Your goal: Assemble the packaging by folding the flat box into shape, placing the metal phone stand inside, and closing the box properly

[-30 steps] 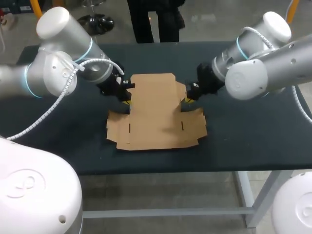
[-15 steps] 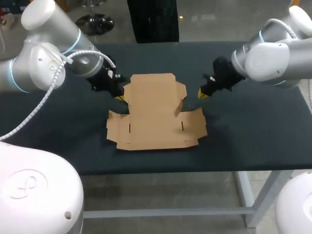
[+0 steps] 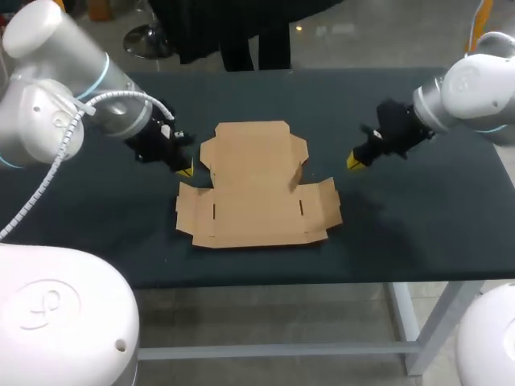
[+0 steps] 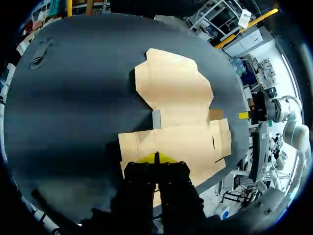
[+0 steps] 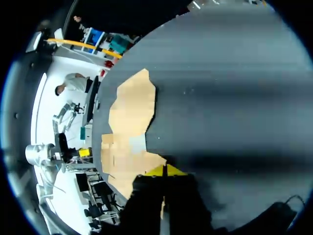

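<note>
Dark table (image 3: 418, 225) carries the cardboard box (image 3: 256, 193) at its middle, lying flat and unfolded. Our left gripper (image 3: 186, 170) hangs just beside the box's left edge, yellow tips pressed together, holding nothing. Our right gripper (image 3: 354, 161) — also closed on nothing — sits well off the right edge, both arms angling inward.

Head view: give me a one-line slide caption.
Unfolded cardboard box on the dark table, with the left gripper and right gripper at either side.

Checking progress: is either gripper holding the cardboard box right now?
No: in the head view the left gripper and right gripper sit apart from the box, one at each side.
</note>
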`<state>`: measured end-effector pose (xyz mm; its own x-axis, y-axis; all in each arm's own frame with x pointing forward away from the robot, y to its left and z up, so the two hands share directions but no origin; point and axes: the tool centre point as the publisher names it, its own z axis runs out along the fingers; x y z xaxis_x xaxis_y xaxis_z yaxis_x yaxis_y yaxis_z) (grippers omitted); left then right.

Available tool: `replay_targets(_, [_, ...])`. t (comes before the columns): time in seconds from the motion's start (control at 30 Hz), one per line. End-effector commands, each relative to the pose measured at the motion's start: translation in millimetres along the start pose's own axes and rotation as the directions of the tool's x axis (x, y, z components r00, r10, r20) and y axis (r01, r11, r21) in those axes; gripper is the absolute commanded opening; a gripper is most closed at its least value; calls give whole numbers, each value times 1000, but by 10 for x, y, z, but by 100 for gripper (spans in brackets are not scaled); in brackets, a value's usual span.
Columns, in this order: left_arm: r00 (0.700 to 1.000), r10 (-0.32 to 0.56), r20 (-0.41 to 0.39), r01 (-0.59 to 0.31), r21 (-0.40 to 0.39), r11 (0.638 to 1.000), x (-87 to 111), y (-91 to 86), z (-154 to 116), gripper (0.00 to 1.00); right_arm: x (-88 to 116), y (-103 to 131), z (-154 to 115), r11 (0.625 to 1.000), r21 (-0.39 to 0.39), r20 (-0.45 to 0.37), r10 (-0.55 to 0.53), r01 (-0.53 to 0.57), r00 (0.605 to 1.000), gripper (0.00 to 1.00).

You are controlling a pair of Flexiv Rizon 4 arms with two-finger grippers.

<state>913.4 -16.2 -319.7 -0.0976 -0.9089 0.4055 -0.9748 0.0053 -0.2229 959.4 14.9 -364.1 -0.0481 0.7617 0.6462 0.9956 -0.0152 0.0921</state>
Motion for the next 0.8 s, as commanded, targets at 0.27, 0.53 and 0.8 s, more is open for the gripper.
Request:
replay_targets(0.27, [998, -58, -24, 58, 9, 998, -80, 567, -203, 0, -112, -468, -135, 999, 12, -9, 44, -44, 999, 0])
replay_targets(0.53, [994, -99, -48, 98, -28, 995, -163, 894, -281, 0, -106, -807, -118, 998, 29, -6, 57, -57, 998, 0])
replay_targets(0.8, [991, -121, -64, 118, -49, 992, -210, 1201, -284, 0, -83, -1100, -124, 998, 26, -4, 56, -56, 998, 0])
